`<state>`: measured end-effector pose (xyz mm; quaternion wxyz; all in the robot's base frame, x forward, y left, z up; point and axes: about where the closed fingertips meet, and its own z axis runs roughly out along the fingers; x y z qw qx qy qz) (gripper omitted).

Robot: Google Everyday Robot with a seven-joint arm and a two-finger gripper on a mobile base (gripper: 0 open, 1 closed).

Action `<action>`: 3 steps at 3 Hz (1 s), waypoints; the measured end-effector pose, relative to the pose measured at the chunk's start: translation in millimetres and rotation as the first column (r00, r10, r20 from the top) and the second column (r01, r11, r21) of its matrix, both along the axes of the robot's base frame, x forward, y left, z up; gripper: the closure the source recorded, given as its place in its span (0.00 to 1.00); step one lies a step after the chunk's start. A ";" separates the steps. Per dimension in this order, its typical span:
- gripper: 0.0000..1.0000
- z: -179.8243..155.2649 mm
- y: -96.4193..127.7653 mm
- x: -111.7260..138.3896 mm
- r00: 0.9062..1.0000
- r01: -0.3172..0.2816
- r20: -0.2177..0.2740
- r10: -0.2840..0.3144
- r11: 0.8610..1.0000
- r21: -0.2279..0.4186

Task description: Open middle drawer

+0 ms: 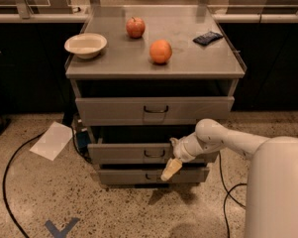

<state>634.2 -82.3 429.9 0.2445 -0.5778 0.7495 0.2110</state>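
The grey metal cabinet has three drawers stacked under its top. The middle drawer [124, 153] has a low flat front with a small dark wire handle [154, 154] at its centre. There is a dark gap above this front. My gripper [171, 169] is at the end of the white arm [223, 139], which reaches in from the right. It sits just right of and slightly below the handle, and its cream tip points down-left over the bottom drawer's front. It grips nothing that I can see.
The taller top drawer [114, 110] juts forward above, and the smallest drawer [128, 176] sits below. On the cabinet top are a white bowl [85, 45], an apple [135, 27], an orange [160, 51] and a dark packet [207, 37]. A paper sheet [52, 140] and cables lie on the floor at left.
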 end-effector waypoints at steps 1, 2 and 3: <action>0.00 19.3 11.4 -39.6 0.994 -0.081 -0.067 0.084 0.996 0.049; 0.00 19.3 11.4 -39.6 0.994 -0.081 -0.067 0.084 0.996 0.049; 0.00 11.0 14.1 -37.5 0.992 -0.083 -0.090 0.087 0.995 0.056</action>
